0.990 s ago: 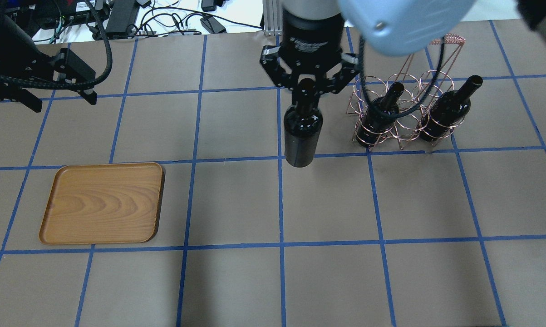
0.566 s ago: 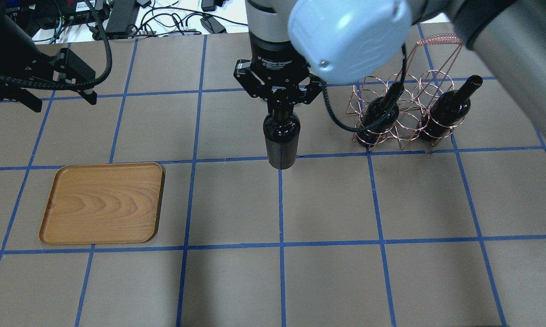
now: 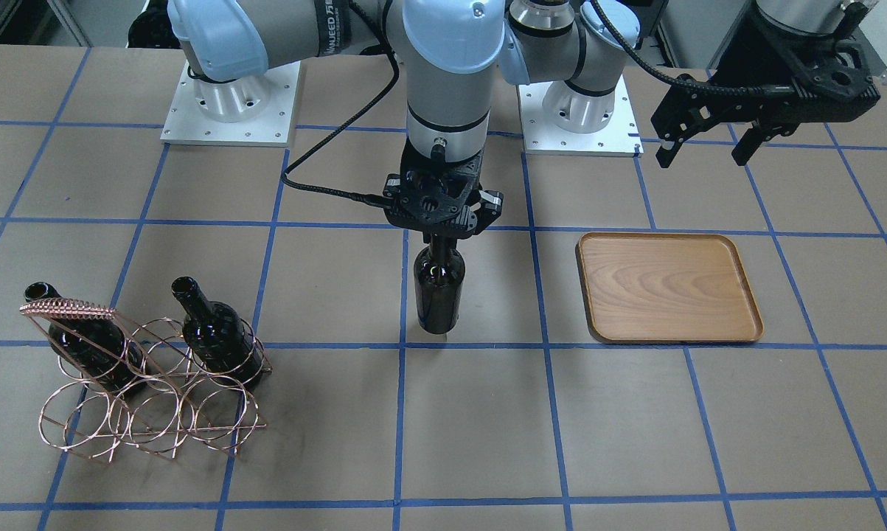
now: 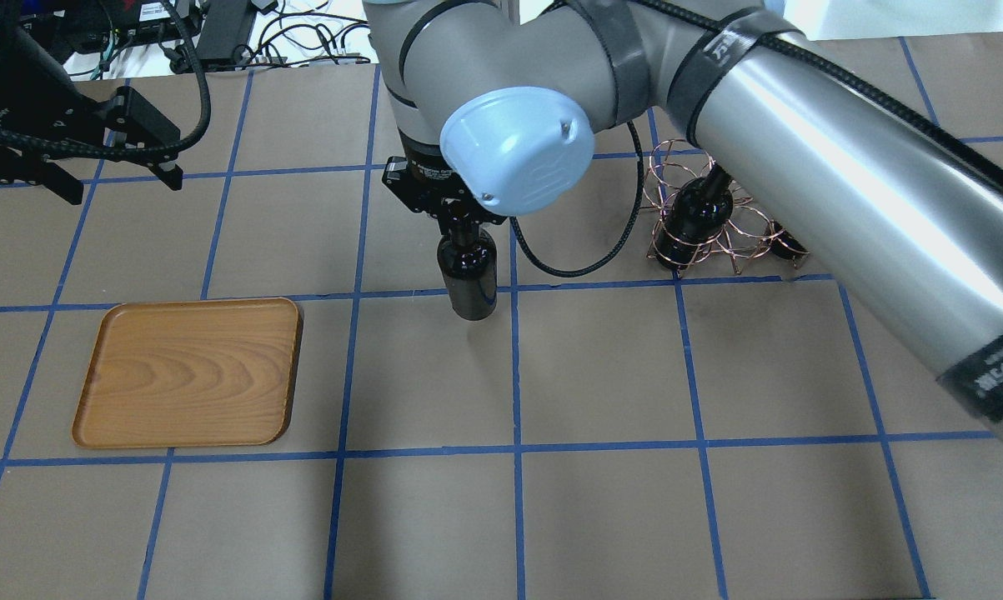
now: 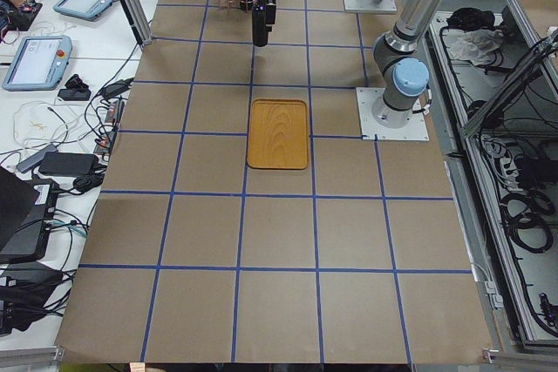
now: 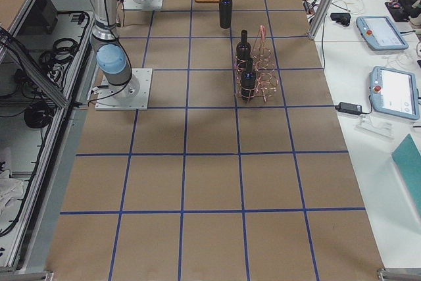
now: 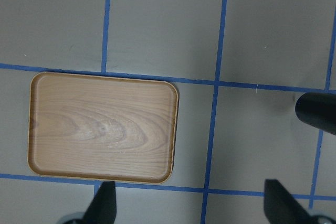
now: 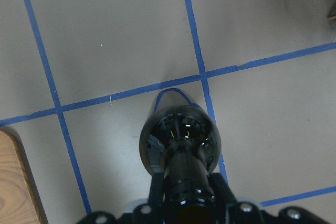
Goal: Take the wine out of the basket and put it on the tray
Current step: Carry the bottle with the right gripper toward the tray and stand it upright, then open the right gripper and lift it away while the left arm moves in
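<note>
My right gripper (image 3: 443,234) (image 4: 460,223) is shut on the neck of a near-black wine bottle (image 3: 438,295) (image 4: 468,283) (image 8: 181,142). The bottle hangs upright just above the table, between the basket and the tray. The rose-copper wire basket (image 3: 148,402) (image 4: 722,242) holds two more bottles (image 3: 218,335); my right arm partly hides it in the overhead view. The light-brown wooden tray (image 3: 668,287) (image 4: 188,371) (image 7: 102,127) lies empty. My left gripper (image 3: 703,153) (image 4: 122,187) is open and empty, raised behind the tray.
The table is brown paper with a blue tape grid. Two white arm base plates (image 3: 229,110) sit at the robot's side. Cables and devices (image 4: 243,33) lie past the far edge. Tablets lie on side benches (image 6: 385,31).
My right arm has carried the bottle leftward in the overhead view, away from the basket and toward the tray. The arm now covers part of the basket. The left gripper has barely moved.
</note>
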{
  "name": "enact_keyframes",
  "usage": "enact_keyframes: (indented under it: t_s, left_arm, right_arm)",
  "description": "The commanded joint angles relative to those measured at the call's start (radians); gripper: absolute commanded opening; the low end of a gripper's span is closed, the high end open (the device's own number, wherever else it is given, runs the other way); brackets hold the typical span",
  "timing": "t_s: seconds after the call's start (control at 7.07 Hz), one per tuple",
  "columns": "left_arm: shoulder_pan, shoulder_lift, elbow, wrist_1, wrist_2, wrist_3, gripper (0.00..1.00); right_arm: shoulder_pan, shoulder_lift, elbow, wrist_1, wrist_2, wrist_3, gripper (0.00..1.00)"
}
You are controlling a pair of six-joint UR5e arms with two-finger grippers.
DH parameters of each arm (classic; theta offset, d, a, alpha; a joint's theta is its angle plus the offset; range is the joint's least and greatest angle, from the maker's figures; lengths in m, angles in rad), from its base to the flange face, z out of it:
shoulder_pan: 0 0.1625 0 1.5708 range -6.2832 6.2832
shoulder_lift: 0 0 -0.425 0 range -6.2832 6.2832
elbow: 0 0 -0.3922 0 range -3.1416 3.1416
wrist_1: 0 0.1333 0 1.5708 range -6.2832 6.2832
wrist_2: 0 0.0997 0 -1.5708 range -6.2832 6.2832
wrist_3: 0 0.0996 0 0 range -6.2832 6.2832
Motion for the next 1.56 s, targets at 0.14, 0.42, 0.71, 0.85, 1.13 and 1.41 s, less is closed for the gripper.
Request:
enact_keyframes:
  t_s: [0.14,0.42,0.71,0.85,1.13,1.41]
  left_arm:
    - [-0.001,0.004,0.000,-0.004,0.001,0.001,1.00]
    - [-0.001,0.001,0.000,-0.004,-0.003,-0.002,1.00]
    - [-0.029,-0.019,0.003,0.006,-0.003,-0.099,1.00]
    - [-0.061,-0.025,0.003,0.016,0.001,-0.105,1.00]
    - [-0.108,-0.036,0.008,0.070,-0.011,-0.182,1.00]
    - [-0.255,-0.093,0.018,0.158,0.000,-0.319,1.00]
  right_arm:
    - [0.004,0.016,0.014,-0.003,0.001,0.002,0.14]
    - [0.005,0.018,0.014,0.002,-0.006,-0.004,0.41]
    - [-0.013,0.001,0.005,-0.003,0.004,-0.070,1.00]
    - [-0.040,-0.017,0.002,0.002,0.027,-0.116,1.00]
    - [-0.172,-0.103,-0.009,0.093,0.023,-0.322,1.00]
    - [-0.372,-0.212,-0.002,0.265,-0.038,-0.552,1.00]
